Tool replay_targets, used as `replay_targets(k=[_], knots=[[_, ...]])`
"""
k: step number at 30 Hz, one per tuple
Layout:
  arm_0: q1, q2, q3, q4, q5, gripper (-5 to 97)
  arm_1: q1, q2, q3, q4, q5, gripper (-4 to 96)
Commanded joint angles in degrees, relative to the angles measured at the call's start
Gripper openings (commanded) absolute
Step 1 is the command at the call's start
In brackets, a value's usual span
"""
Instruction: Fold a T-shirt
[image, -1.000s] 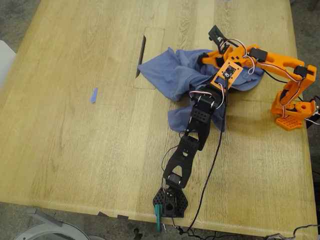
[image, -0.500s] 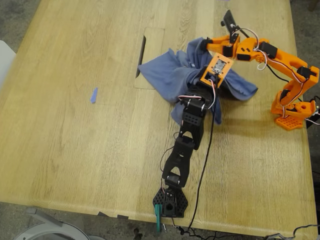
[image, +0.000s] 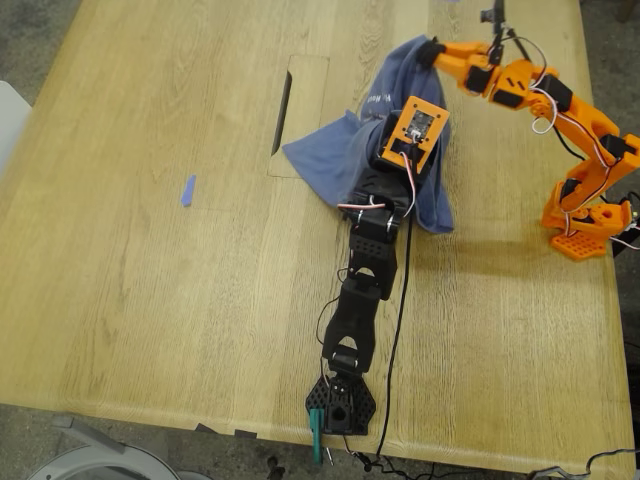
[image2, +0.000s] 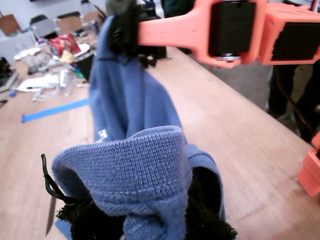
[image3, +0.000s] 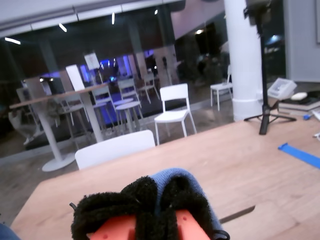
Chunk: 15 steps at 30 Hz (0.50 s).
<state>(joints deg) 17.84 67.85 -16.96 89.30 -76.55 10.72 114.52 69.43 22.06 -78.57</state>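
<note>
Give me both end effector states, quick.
First end effector: shut on the T-shirt.
Second end effector: shut on the T-shirt.

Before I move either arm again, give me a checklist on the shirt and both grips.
1. My first pincer grips the shirt: ok, a ribbed edge is bunched between its black pads.
2. My second pincer grips the shirt: ok, blue cloth is pinched between its pads, held higher than the first.
3. Shirt clear of the table: not ok, a part lies on the wood beside the slot.
4. Shirt spread flat for folding: not ok, it hangs crumpled between the pincers.
5. Matching corners held: cannot tell.
6. Tape scrap away from the cloth: ok.
</note>
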Motion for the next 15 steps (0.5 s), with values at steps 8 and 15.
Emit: replay_targets(k=[8, 15], knots=[[-1.23, 13.97, -2.11, -8.26, 0.97, 0, 3.43, 7.56, -6.77, -4.39, -0.53, 0.5], [1.32, 13.01, -2.11, -15.82, 1.14, 0, 3.60, 8.61, -6.06, -7.29, -1.14, 0.5]])
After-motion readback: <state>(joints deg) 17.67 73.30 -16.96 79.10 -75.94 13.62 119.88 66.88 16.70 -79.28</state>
